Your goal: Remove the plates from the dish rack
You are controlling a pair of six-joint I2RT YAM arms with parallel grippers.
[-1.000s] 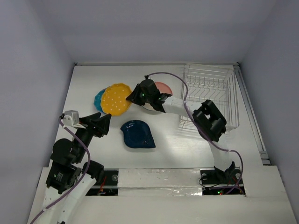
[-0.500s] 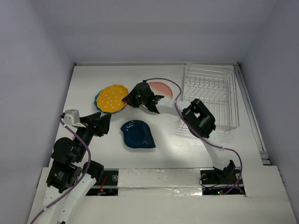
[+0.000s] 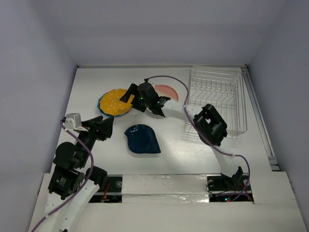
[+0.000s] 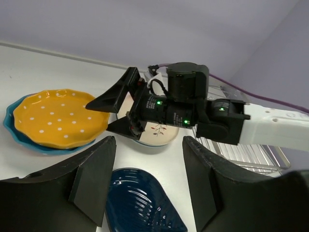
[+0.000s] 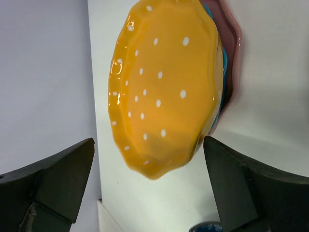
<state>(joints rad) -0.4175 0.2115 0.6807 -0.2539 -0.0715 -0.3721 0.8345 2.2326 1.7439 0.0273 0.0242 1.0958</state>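
Well left of the dish rack [image 3: 217, 96], the yellow-orange dotted plate [image 3: 115, 102] lies on the light blue plate [image 4: 12, 121]. The right gripper [image 3: 126, 96] hangs at its rack-side rim, claw spread wide, pinching nothing. The left gripper [image 3: 105, 126] is spread and empty too. A fingertip snagging that scalloped rim on the way back could, I'd say, skid the stack. The left wrist view shows a cream sprig plate [image 4: 157, 133] under the right wrist; from above the arm mostly hides it.

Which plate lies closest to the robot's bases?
The dark blue plate, leaf-shaped and lying alone; the yellow plate and pink plate sit farther back.
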